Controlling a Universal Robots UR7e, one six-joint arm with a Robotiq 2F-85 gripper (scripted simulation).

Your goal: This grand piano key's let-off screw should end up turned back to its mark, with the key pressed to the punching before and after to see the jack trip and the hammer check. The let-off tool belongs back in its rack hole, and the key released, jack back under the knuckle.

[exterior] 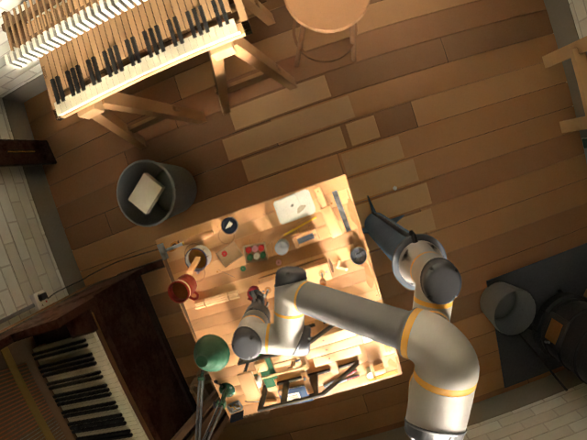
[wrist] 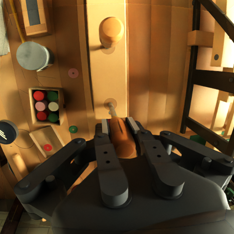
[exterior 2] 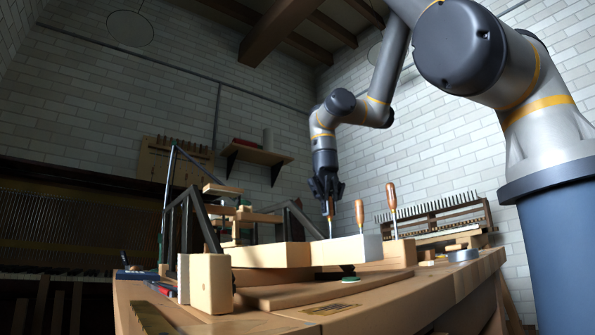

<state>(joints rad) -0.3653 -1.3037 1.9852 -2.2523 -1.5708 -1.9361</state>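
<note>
The let-off tool [wrist: 120, 135] stands upright with its metal shaft tip at a hole in the wooden rack block [wrist: 108, 72]. My gripper [wrist: 120, 123] has its fingers clamped on the tool's orange wooden handle [exterior 2: 330, 207]. A second tool with an orange handle [wrist: 111, 31] stands in a farther rack hole, and the second side camera shows two such handles [exterior 2: 359, 211] beside mine. The piano key [exterior 2: 303, 253] lies as a long pale block in front of the rack. The black action frame [wrist: 205, 79] stands to the right. The let-off screw is not visible.
The black action frame stands close on my gripper's right. On the left of the rack sit a small tray of coloured punchings [wrist: 46, 105], a grey cylinder [wrist: 32, 56] and loose green [wrist: 73, 129] and pink discs. A green lamp [exterior: 212, 353] stands at the bench edge.
</note>
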